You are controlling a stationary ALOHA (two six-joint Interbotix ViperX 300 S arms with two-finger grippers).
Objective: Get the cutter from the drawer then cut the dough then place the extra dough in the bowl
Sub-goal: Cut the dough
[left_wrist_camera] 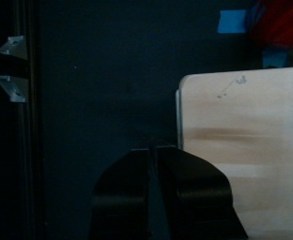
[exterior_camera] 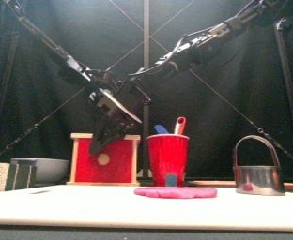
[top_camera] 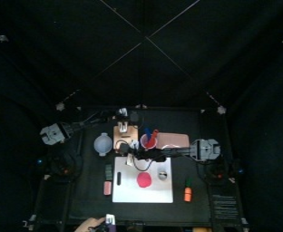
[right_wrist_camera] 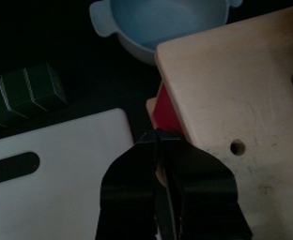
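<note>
While cutter (exterior_camera: 255, 169) stands near dough (exterior_camera: 175, 192), left end effector (left_wrist_camera: 158, 146), right end effector (right_wrist_camera: 153, 138) clamped shut, empty.

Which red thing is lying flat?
The dough: a flat disc on the white cutting board. The red cup and the red drawer front stand upright.

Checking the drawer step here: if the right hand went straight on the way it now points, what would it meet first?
Most likely the red drawer front of the wooden box: the right hand points at it. Depth is unclear; it may already touch.
</note>
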